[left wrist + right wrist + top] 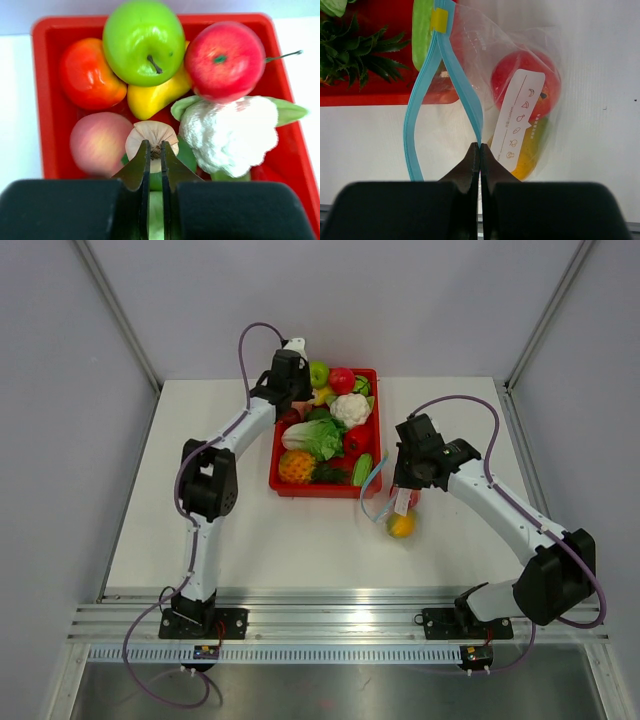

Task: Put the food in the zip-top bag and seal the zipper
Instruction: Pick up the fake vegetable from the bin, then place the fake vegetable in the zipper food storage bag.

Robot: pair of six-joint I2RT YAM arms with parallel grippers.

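Observation:
The red tray [320,490] holds the food: green apple [142,40], red apple [225,60], cauliflower [230,132], peach [97,142] and a white garlic bulb [152,134]. My left gripper [155,145] is over the tray's far end [290,395], shut on the garlic's brown stem. My right gripper [479,146] is shut on one side of the blue zipper [470,105] and holds the clear zip-top bag [485,50] with its mouth open, right of the tray [403,502]. A red tomato [510,75] and a mango [527,155] lie inside it.
The near part of the tray holds a pineapple [296,468], leafy greens [315,438] and a cucumber [362,469]. White tabletop [300,550] lies in front of the tray. Grey walls and frame posts [120,315] enclose the table.

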